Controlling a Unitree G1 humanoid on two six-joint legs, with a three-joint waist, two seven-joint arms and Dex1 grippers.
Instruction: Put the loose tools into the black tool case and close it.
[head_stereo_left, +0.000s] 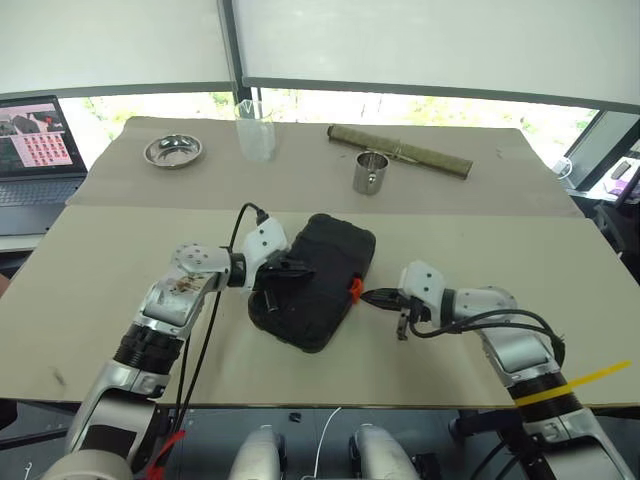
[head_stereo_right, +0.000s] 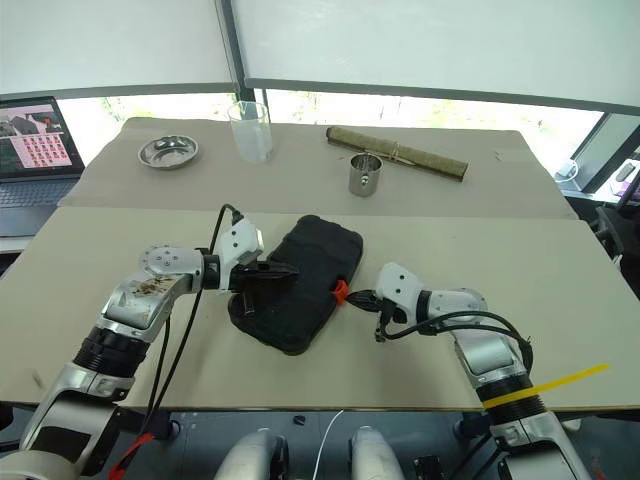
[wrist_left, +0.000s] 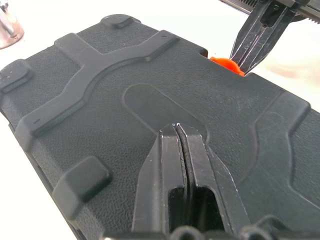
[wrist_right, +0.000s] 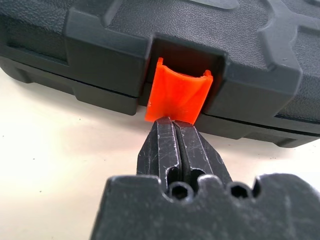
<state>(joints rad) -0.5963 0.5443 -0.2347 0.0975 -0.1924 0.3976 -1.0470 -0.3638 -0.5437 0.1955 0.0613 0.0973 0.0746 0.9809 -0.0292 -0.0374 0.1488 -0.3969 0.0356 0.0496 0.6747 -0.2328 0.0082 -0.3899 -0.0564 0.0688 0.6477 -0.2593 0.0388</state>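
Observation:
The black tool case (head_stereo_left: 318, 275) lies on the table with its lid down, textured outside up (wrist_left: 125, 95). Its small orange latch (wrist_right: 177, 95) sticks out from the case's right side (head_stereo_left: 354, 289). My left gripper (head_stereo_left: 298, 270) is shut and empty, its fingertips resting on top of the lid (wrist_left: 177, 129). My right gripper (head_stereo_left: 366, 297) is shut and empty too, its tips against the lower edge of the orange latch (wrist_right: 172, 121). The loose tools are out of view.
At the back of the table stand a steel bowl (head_stereo_left: 173, 150), a clear glass (head_stereo_left: 255, 130), a metal cup (head_stereo_left: 370, 172) and a rolled mat (head_stereo_left: 400, 150). A laptop (head_stereo_left: 38, 150) sits far left. Bare table lies around the case.

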